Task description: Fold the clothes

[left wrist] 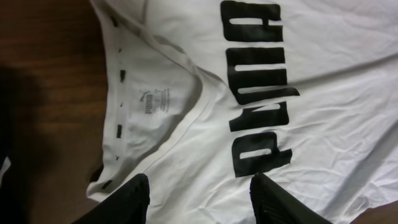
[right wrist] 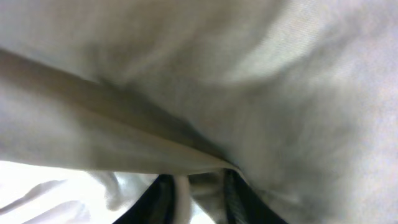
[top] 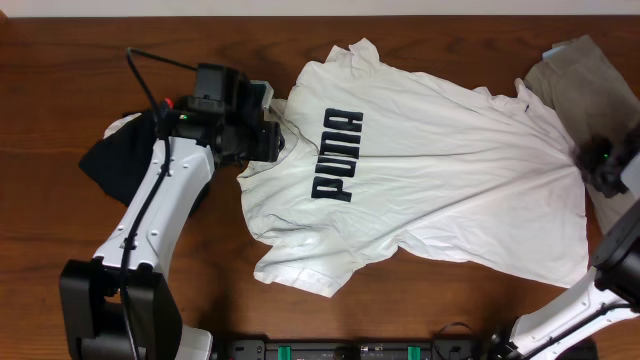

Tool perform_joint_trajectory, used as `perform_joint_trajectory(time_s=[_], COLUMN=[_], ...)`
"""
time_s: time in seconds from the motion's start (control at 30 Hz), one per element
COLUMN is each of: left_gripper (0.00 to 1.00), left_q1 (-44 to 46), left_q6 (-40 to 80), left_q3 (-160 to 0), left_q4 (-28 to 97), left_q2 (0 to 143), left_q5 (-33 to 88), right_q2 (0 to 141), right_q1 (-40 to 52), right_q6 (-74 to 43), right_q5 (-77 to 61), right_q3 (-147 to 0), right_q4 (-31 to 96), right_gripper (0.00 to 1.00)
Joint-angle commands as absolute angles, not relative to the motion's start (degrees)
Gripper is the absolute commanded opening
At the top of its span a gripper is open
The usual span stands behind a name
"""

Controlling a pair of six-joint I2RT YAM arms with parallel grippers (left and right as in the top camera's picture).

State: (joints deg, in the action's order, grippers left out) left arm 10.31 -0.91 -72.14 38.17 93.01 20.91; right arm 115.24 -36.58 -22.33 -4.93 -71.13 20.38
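Creased khaki-grey garment [right wrist: 249, 81] touching creased white T-shirt [top: 440, 170].

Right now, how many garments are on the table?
3: white T-shirt spread mid-table; black garment beside its collar, at left; khaki garment at far right. Others could be hidden.

Matt cloth T-shirt [top: 450, 180], glossy wooden table [top: 50, 80]

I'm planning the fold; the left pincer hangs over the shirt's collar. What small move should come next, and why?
Probably lower the left pincer onto the collar edge and close. Its fingers stand apart above the white T-shirt, holding nothing, and the shirt lies spread flat, lettering up, unfolded.
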Motion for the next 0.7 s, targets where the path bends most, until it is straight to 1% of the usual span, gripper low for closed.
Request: perform_joint_trajectory(time_s=[0.0, 0.1, 0.13, 0.37, 0.67], left_gripper=[0.55, 0.56, 0.59, 0.62, 0.62], left_q1=[11.31, 12.01, 12.23, 12.62, 14.00], left_q6=[-2.63, -3.27, -3.27, -4.86, -5.13], left_q3=[-72.99, -72.99, -72.99, -72.99, -72.99], left_q4=[38.26, 37.80, 37.65, 35.51, 21.37], left_q2=[93.67, 93.69, 93.80, 97.36, 109.10], left_q5=[18.48, 18.33, 18.31, 17.06, 17.28], right_q2=[111.90, 108.60, 107.59, 100.40, 97.30], right_q1=[-38.24, -37.93, -37.82, -36.07, -27.64], right_q6=[-19.59, -17.89, -17.91, -18.02, -16.08], right_q5=[-11.33, -16.53, -17.28, -23.42, -24.91], right_q3=[-70.57, -70.57, -70.57, -70.57, -70.57], right_q4=[20.78, 20.60, 20.75, 26.46, 36.03], right_gripper=[0.43, 0.54, 0.55, 0.55, 0.55])
